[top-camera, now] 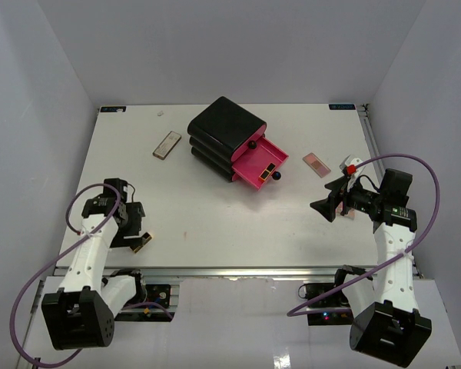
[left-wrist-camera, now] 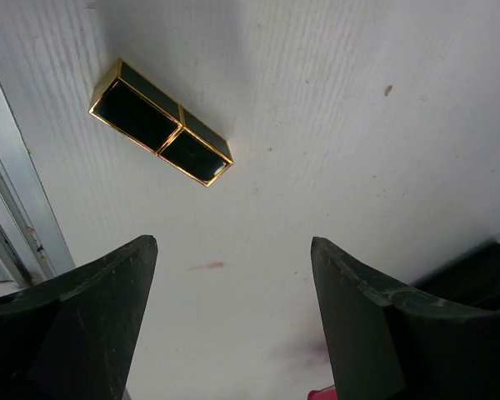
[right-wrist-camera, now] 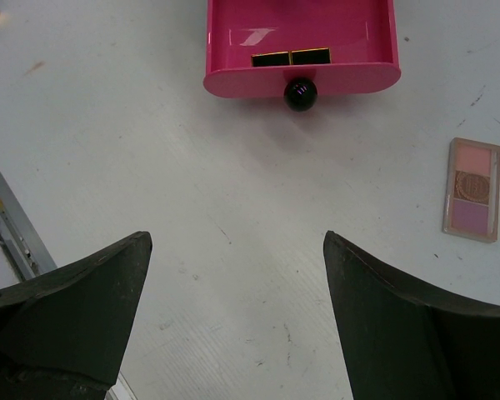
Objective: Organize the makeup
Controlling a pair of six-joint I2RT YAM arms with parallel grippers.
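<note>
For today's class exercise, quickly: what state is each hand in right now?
Left hand: open, holding nothing; a black-and-gold lipstick tube lies loose ahead of it.
Right hand: open, holding nothing.

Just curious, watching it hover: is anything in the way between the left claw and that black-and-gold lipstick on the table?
Nothing visible. The lipstick tube lies flat on the bare white table just ahead of the open left gripper; only a faint reddish smear marks the surface between them.
</note>
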